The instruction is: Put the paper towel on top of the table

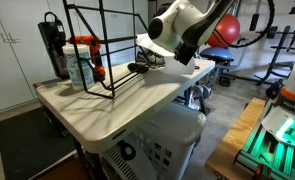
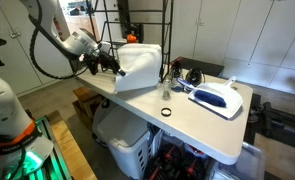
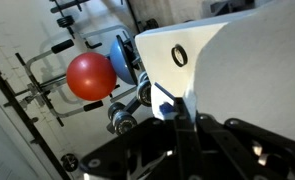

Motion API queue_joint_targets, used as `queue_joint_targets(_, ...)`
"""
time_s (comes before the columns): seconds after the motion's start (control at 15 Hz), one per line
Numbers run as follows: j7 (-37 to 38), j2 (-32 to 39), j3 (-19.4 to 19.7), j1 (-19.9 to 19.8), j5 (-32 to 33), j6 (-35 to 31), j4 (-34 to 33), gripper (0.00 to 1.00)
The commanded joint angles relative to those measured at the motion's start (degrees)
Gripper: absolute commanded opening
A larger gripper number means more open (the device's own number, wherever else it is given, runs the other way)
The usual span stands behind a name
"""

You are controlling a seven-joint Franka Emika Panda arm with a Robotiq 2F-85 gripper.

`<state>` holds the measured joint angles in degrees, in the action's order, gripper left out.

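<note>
The paper towel (image 2: 143,66) is a thin, bent white sheet, held at the far end of the cream-white table (image 2: 202,128), level with or just above its edge. In the wrist view the sheet (image 3: 222,55) fills the upper right. My gripper (image 2: 109,62) is shut on the sheet's side. In an exterior view the gripper (image 1: 179,52) holds the sheet (image 1: 155,44) over the far end of the table (image 1: 107,110). The dark fingers (image 3: 177,112) pinch the sheet's white edge.
A black wire-frame rack (image 1: 102,45), a clear bottle and a black bottle (image 1: 53,45) stand on the table. A white and blue object (image 2: 217,97) and a black ring (image 2: 165,111) lie on it. A white laundry basket (image 1: 152,148) stands below. A red ball (image 3: 90,77) rests on a blue half-dome, and dumbbells (image 3: 127,115) are on the floor.
</note>
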<state>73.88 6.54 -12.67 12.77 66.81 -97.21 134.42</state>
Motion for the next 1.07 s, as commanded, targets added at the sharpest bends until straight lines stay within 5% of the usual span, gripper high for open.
queue_joint_targets(0.0,-6.2,1.3,0.0,0.4,1.0,5.5,1.9,0.00)
queue_joint_targets(1.0,-40.0,1.3,-1.2,0.6,8.9,11.9,9.2,0.00)
